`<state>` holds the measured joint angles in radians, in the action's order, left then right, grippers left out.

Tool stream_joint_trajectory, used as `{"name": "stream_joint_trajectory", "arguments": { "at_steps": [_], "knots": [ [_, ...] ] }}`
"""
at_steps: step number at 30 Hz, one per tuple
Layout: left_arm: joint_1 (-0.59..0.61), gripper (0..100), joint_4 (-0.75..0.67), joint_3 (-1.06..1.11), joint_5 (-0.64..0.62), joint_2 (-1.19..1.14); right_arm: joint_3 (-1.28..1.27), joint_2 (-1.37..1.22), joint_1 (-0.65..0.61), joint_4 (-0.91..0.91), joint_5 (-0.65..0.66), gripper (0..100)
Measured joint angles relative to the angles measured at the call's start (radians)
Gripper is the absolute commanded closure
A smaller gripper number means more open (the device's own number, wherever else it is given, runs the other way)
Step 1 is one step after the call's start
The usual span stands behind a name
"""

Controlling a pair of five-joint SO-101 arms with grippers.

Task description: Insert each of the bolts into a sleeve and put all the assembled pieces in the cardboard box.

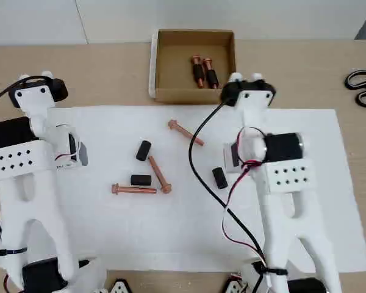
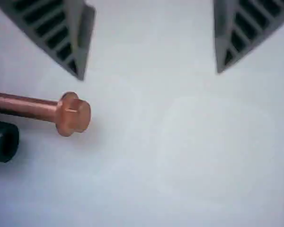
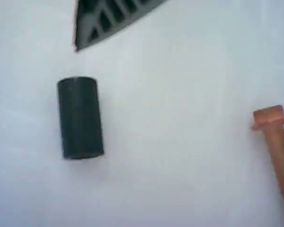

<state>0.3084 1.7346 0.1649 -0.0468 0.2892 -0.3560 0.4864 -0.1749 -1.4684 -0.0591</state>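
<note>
Our left gripper [image 2: 149, 73] hangs wide open and empty above the white sheet [image 1: 110, 226], just beside the flanged head of a copper-coloured metal bolt [image 2: 40, 109] lying flat next to a short black cylindrical sleeve [image 2: 2, 141]. We should centre over the shank before closing squarely, so the bolt cannot roll. The brown cardboard box [image 1: 161, 61] already holds two assembled pieces [image 1: 204, 72]. Rightward, another black sleeve [image 3: 80, 118] lies near our right gripper [image 3: 109, 19]; whether that one is open we cannot tell.
</note>
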Motion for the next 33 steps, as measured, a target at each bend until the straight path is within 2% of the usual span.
{"name": "stream_joint_trajectory", "arguments": {
  "at_steps": [5,7,12,22,33],
  "knots": [
    [-0.051,83,0.0,0.0,0.0,0.0,-0.028,0.003,0.12,0.147,0.0,82.0],
    [-0.084,83,-0.005,0.0,0.0,0.0,-0.028,-0.008,0.132,0.164,0.018,82.0],
    [-0.152,83,-0.026,0.0,0.002,0.0,-0.028,-0.091,0.103,0.192,0.127,82.2],
    [-0.163,83,-0.031,0.041,-0.002,0.0,-0.028,-0.324,-0.084,0.195,0.137,82.2],
    [-0.163,83,-0.031,0.041,-0.002,0.0,-0.026,-0.516,-0.112,0.199,0.143,82.2]
  ]
}}
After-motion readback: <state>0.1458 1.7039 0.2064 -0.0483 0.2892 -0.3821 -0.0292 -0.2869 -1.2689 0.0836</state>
